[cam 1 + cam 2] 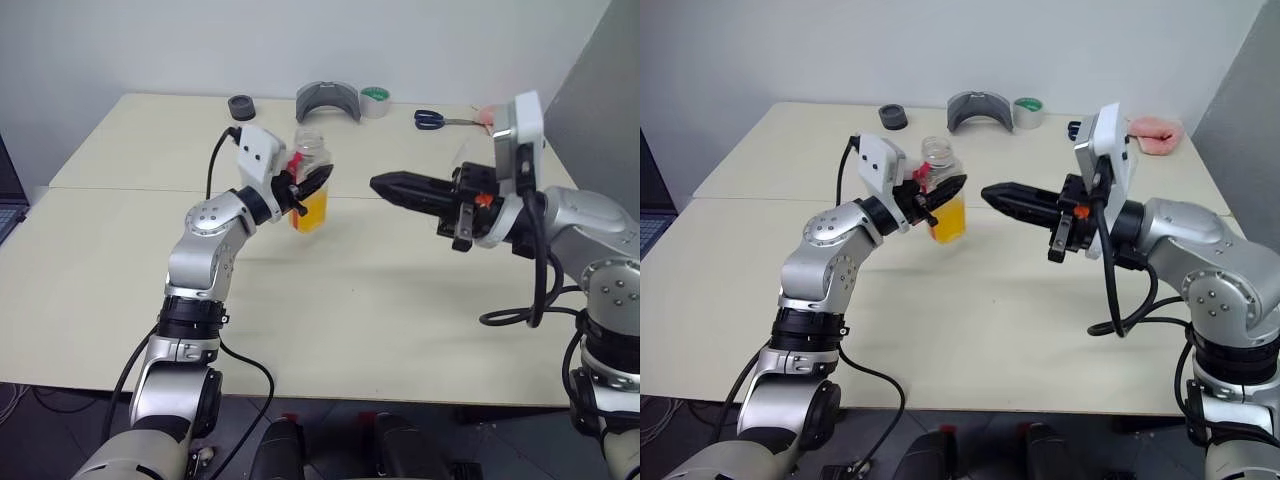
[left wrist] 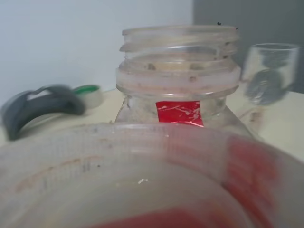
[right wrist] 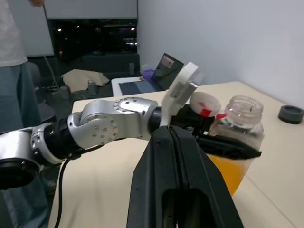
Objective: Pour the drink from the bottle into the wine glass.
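You had the left gripper clamped on the uncapped, light, squeezable bottle mid-body, the right gripper closed, empty.

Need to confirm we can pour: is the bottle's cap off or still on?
Off. The bottle shows a bare threaded mouth in the left gripper, upright, with the drink in its lower part.

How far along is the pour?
Done: the bottle is uncapped, its mouth open. In hand: the left gripper holds it upright, the drink inside; the right gripper is shut, empty. Left: tipping it into the wine glass.
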